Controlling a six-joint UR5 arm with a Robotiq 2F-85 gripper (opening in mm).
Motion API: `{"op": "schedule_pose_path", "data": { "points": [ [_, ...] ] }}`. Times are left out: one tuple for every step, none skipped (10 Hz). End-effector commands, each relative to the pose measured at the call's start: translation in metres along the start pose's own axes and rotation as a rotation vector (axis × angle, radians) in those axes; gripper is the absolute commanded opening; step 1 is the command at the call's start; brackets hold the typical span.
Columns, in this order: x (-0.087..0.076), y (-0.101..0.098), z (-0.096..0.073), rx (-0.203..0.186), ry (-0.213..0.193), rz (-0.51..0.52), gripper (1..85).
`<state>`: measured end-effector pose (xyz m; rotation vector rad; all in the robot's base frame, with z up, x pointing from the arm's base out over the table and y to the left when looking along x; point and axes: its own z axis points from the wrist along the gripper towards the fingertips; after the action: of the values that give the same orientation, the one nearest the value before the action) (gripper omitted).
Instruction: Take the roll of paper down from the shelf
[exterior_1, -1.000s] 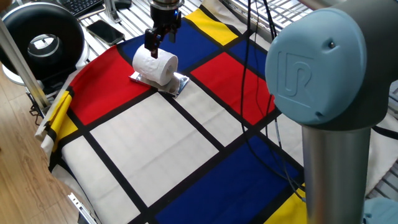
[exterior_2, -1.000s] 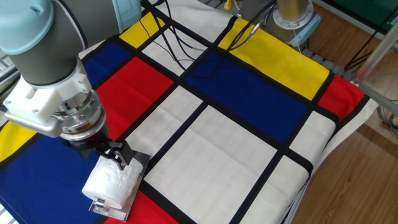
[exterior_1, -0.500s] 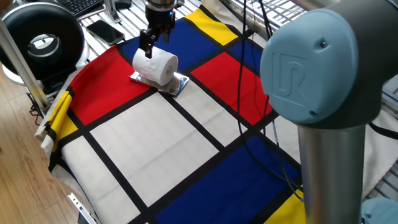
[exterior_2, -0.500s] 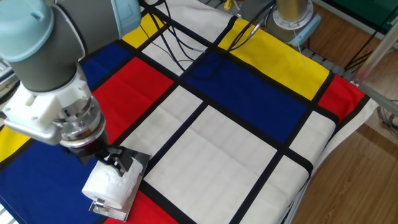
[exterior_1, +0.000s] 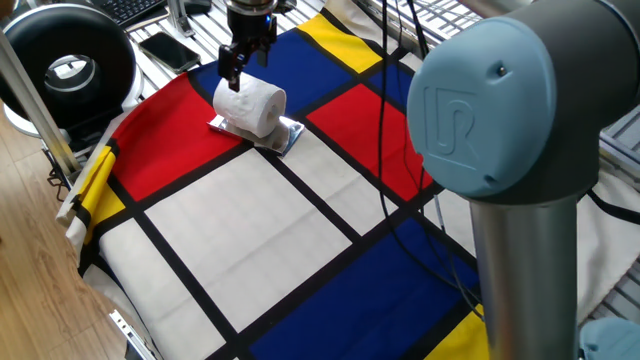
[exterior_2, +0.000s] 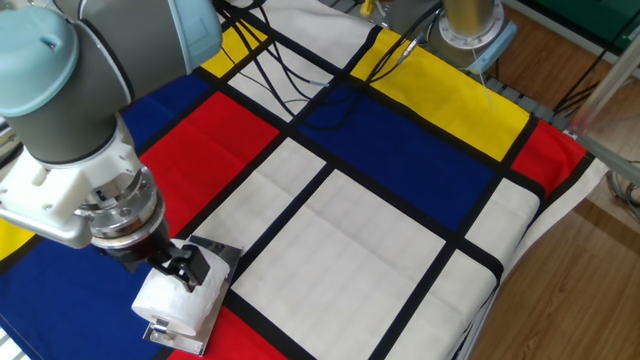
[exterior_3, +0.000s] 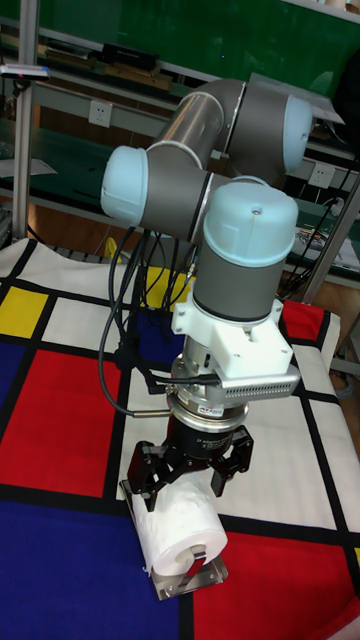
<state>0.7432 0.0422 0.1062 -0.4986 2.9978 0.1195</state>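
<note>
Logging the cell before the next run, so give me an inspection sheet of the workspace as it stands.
Surface: cloth of red, blue, yellow and white blocks covers the table.
Job's things: roll of paper lies on its side on the shelf, not yet taken down.
Clutter: black phone and large black round device beside the cloth.
Grippers: tool open, fingers at the roll's rear end.
Cables: black cables trail across the cloth.
Surroundings: wooden floor; green backdrop.

light: bright, even | shadows: soft, faint | focus: sharp | blur: none
</note>
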Motion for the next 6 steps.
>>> {"op": "schedule_pose_path", "data": {
  "points": [
    [-0.004,-0.002,-0.002,0.005,-0.013,-0.004,85.0],
    [-0.003,-0.002,0.002,0.008,-0.017,0.001,85.0],
    [-0.001,0.001,0.008,0.009,-0.023,0.014,85.0],
    [-0.001,0.002,0.014,0.015,-0.029,0.025,85.0],
    [0.001,0.001,0.016,0.015,-0.031,0.028,85.0],
    [0.003,0.001,0.015,0.008,-0.025,0.034,85.0]
  ]
}}
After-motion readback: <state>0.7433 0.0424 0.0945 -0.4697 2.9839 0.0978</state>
